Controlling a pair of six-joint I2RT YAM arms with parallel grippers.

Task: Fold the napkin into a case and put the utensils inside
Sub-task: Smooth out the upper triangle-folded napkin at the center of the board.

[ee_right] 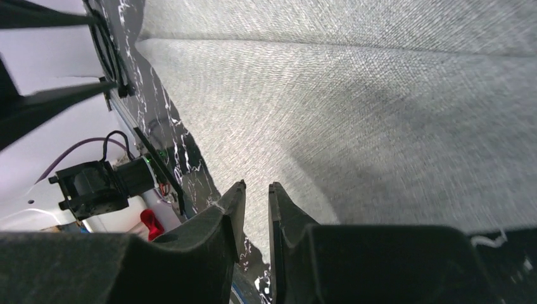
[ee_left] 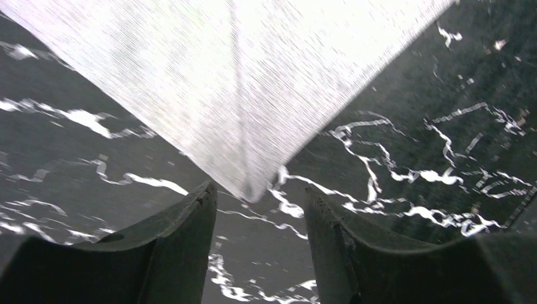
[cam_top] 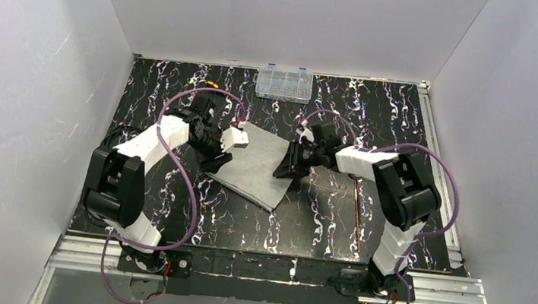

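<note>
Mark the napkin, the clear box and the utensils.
napkin [cam_top: 258, 168], top view, middle of the cloth.
clear box [cam_top: 284, 83], top view, centre of the lid.
utensils [cam_top: 357, 212], top view, mid-shaft.

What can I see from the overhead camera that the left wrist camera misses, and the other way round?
Only overhead: the whole left arm and right arm, the clear box at the far edge, and the utensils lying to the right. Only the left wrist: the left gripper close up, its fingers open, with a cloth corner pointing into the gap. Both: the grey napkin on the black marbled table.
</note>
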